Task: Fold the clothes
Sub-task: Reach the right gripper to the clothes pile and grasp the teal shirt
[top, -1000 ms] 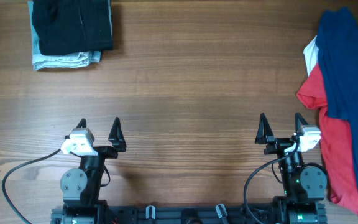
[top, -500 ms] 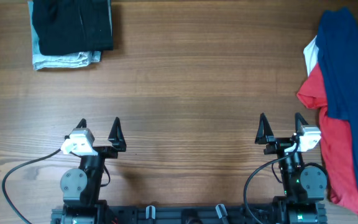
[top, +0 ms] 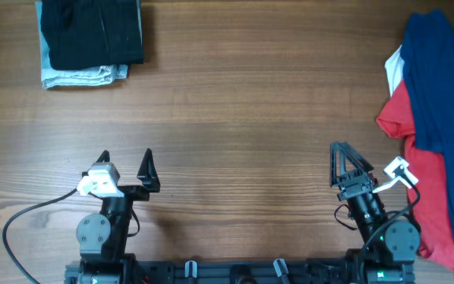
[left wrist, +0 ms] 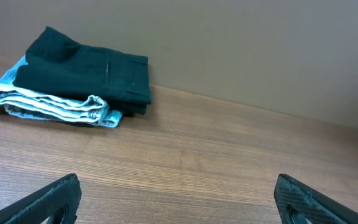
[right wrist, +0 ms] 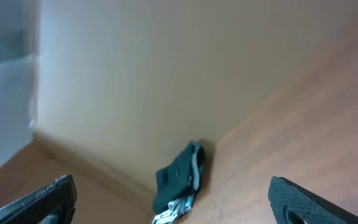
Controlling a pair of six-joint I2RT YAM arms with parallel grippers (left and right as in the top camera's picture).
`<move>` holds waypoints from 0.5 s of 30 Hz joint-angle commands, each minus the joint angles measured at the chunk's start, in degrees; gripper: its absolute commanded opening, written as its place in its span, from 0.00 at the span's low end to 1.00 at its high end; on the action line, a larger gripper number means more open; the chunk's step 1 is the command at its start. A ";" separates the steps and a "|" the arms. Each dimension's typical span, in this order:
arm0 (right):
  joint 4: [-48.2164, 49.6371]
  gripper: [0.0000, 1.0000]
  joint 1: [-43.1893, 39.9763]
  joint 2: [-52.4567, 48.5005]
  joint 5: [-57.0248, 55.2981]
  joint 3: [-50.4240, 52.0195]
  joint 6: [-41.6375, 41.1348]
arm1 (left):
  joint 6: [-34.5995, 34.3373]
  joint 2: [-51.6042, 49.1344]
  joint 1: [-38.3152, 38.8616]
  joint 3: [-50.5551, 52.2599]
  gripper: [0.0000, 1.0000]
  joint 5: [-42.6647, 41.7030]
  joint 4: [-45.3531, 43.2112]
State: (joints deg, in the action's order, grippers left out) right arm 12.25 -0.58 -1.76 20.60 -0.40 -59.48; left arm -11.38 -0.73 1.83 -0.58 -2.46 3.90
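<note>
A heap of clothes lies at the table's right edge: a dark blue shirt (top: 440,87) draped over a red T-shirt (top: 432,189), with a white garment (top: 394,72) showing beneath. My right gripper (top: 345,162) is open and empty, rolled onto its side, left of the heap. My left gripper (top: 126,164) is open and empty near the front left; its fingers frame bare wood in the left wrist view (left wrist: 179,199). The right wrist view (right wrist: 173,199) is tilted and shows the far folded stack between its open fingers.
A folded stack, a dark garment (top: 93,31) on a light blue one (top: 81,76), sits at the back left corner; it also shows in the left wrist view (left wrist: 82,71) and the right wrist view (right wrist: 179,180). A wall stands behind the table.
My right gripper has rolled to one side, so its fingers now overlap from above and its wrist view is tilted. The left arm and the clothes have not moved.
</note>
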 commanded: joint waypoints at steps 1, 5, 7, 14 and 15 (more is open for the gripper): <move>0.39 1.00 0.02 -0.39 2.62 -3.63 13.00 | 0.90 0.46 0.31 0.26 1.00 -0.92 0.26; -5.11 1.00 0.00 -9.44 -3.65 -13.29 23.65 | 0.90 0.46 0.31 0.26 1.00 -0.92 0.26; -10.12 1.00 -0.07 -19.98 -8.55 -23.45 29.40 | 0.90 0.46 0.31 0.26 1.00 -0.92 0.26; -41.72 1.00 -9.53 -75.08 -21.29 -74.38 47.63 | 0.90 0.46 0.31 0.26 1.00 -0.92 0.26; -44.83 1.00 -11.30 -81.85 -21.27 -79.60 50.14 | 0.90 0.46 0.31 0.26 1.00 -0.92 0.26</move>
State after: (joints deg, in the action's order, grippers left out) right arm -29.52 -8.88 -74.04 2.42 -73.60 -16.27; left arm -11.35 -0.78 1.83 -0.60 -2.92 3.90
